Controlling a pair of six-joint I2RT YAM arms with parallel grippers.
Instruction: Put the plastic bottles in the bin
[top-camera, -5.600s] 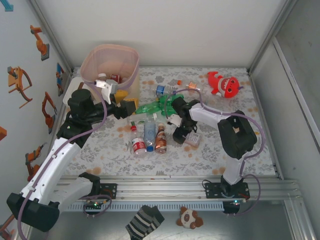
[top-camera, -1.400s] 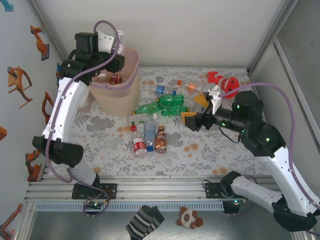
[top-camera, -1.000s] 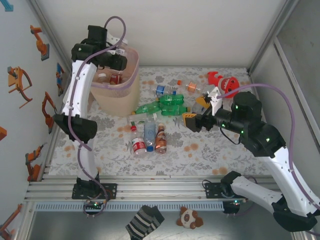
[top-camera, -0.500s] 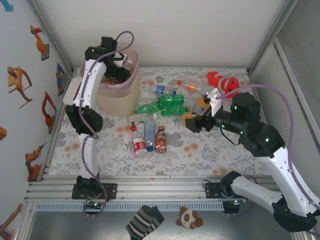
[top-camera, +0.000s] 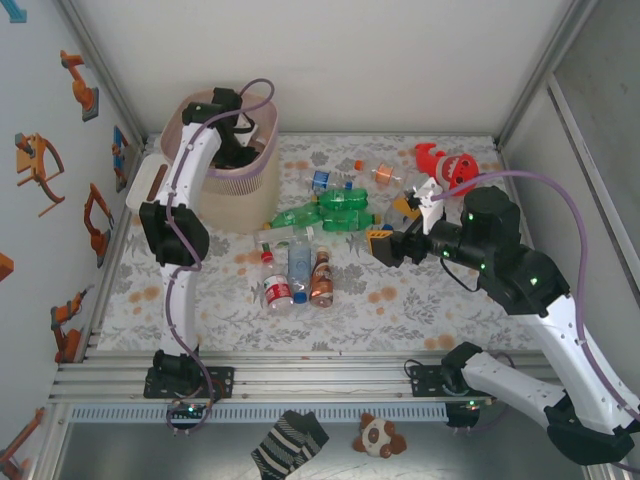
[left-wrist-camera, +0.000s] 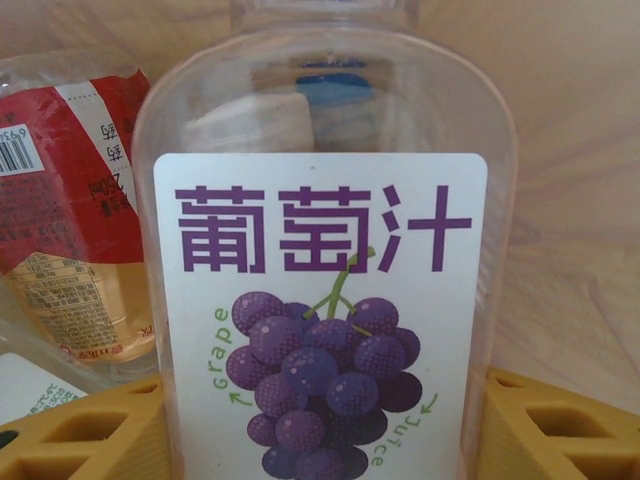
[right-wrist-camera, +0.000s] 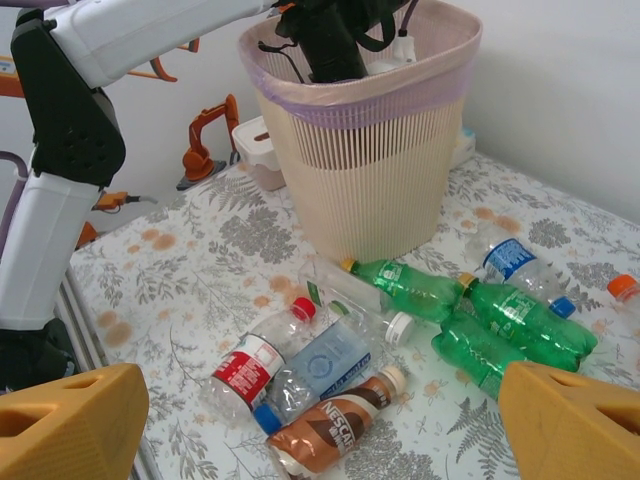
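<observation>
1. Yellow fingers (left-wrist-camera: 80, 440) of the left claw (left-wrist-camera: 320, 445) press against both sides of a clear grape juice bottle (left-wrist-camera: 325, 300), gripping it low inside the bin (top-camera: 235, 195).
2. To the left of that bottle in the left wrist view, a red-labelled bottle (left-wrist-camera: 70, 230) lies against the bin's pale inner wall.
3. The bin stands at the far left of the floral tabletop (top-camera: 400, 310), and the left arm reaches over its rim and down into it.
4. The right claw (top-camera: 393, 224) hangs above the tabletop right of centre, its jaws wide with nothing between them.
5. Loose bottles lie on the tabletop between the bin and the right claw:
   - green bottles (top-camera: 345, 200)
   - a brown coffee bottle (top-camera: 321, 280)
   - a blue-labelled bottle (top-camera: 299, 262) just beside the brown one
   - a red-capped bottle (right-wrist-camera: 255, 365)
6. A red plush toy (top-camera: 448, 168) lies near the far right, apart from the bottles.
</observation>
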